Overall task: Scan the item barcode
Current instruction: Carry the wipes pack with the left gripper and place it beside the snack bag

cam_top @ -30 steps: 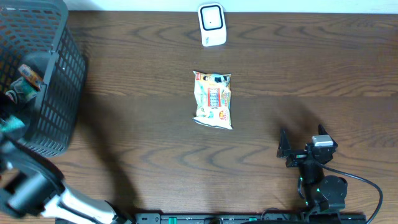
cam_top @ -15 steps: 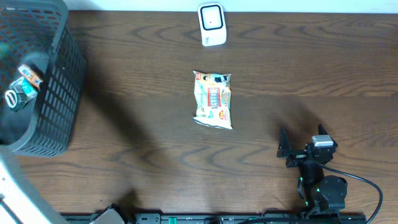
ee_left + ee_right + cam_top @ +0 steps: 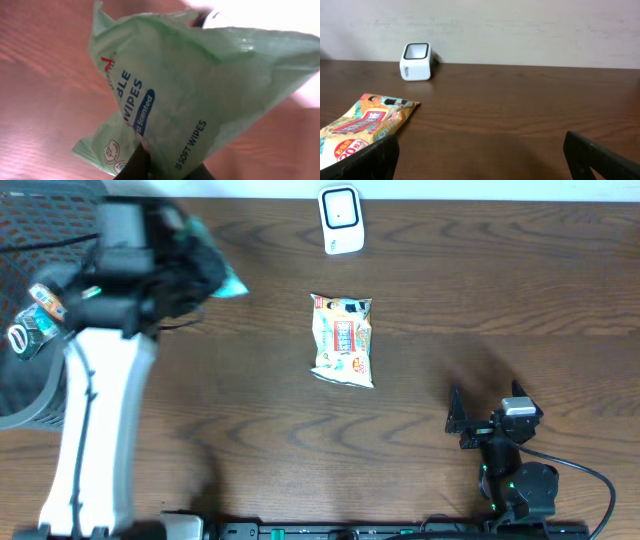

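We count 1 white scanner (image 3: 340, 219), 1 snack bag (image 3: 343, 340), 1 black mesh basket (image 3: 40, 215), 1 green wipes pack (image 3: 200, 85) and 2 end effectors on the brown desk (image 3: 500, 290). The left end effector (image 3: 167, 169) is clenched on the bottom edge of the wipes pack and holds it up above the desk. The basket sits just to its left, with small items inside that we cannot make out. The scanner stands well to its right, at the far edge. The snack bag lies flat to its right and nearer us, off the line between pack and scanner. The right end effector (image 3: 483, 416) is released, its jaws spread wide, with the snack bag ahead to its left.
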You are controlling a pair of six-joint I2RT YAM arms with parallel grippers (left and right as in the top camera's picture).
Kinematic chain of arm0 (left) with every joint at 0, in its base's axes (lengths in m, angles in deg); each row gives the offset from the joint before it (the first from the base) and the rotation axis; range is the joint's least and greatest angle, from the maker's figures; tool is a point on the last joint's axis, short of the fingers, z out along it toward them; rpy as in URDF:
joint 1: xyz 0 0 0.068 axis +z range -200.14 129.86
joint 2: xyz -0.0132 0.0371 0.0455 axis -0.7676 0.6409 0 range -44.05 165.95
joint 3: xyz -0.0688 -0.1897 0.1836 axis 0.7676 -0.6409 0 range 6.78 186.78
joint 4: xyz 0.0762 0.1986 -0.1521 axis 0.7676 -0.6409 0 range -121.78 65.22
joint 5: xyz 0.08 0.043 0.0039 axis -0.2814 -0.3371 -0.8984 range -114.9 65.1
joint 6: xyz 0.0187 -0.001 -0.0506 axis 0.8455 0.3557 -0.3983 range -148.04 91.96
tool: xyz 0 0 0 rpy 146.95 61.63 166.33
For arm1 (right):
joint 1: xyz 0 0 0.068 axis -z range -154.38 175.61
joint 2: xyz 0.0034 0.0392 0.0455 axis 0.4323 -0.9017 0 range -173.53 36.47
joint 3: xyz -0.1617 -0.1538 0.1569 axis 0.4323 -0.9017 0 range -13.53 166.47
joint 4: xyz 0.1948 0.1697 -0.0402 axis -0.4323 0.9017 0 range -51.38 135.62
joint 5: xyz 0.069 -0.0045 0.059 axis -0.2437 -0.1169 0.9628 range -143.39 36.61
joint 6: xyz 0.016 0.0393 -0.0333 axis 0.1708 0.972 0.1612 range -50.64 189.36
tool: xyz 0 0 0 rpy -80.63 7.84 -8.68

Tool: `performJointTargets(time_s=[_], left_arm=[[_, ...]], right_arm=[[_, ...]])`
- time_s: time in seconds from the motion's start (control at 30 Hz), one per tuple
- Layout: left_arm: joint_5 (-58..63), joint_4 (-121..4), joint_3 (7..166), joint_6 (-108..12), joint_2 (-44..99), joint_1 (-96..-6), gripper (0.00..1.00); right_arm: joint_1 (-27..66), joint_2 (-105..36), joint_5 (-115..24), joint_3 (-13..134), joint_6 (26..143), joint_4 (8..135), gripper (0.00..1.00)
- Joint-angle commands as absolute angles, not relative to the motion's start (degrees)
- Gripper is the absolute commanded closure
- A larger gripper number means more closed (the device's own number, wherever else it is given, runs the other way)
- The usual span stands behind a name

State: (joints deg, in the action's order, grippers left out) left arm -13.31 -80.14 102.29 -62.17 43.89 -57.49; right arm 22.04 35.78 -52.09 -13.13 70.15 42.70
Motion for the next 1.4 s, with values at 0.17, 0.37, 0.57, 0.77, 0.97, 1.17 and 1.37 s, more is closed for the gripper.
performJointTargets(time_s=[0.17, 0.37, 0.57, 0.77, 0.97, 1.17, 1.37], left_arm=[[-26.09, -80.64, 102.13, -52.27, 59.93, -68.18, 0.92], [-27.01, -79.81, 102.13, -53.19, 70.36, -70.0, 0.79], [-20.43, -79.13, 102.5, -53.14, 72.19, -70.06, 0.7], [-20.41, -79.48, 104.8, -53.1, 69.46, -69.36, 0.62], [-22.51, -77.91, 109.61, -45.97, 58.67, -63.96, 0.37], [-45.0, -67.81, 110.2, -45.65, 45.05, -49.34, 0.36], [-47.43, -62.59, 110.18, -45.67, 45.27, -32.29, 0.24]], right_arm=[[21.76, 36.09, -52.37, -13.22, 69.94, 42.94, 0.01], [21.78, 36.09, -52.37, -13.22, 69.96, 42.94, 0.01], [21.78, 36.09, -52.37, -13.22, 69.94, 42.94, 0.01], [21.78, 36.09, -52.37, -13.22, 69.94, 42.94, 0.01], [21.78, 36.09, -52.37, -13.22, 69.94, 42.94, 0.01], [21.78, 36.09, -52.37, -13.22, 69.94, 42.94, 0.01], [21.78, 36.09, -52.37, -13.22, 69.94, 42.94, 0.01]])
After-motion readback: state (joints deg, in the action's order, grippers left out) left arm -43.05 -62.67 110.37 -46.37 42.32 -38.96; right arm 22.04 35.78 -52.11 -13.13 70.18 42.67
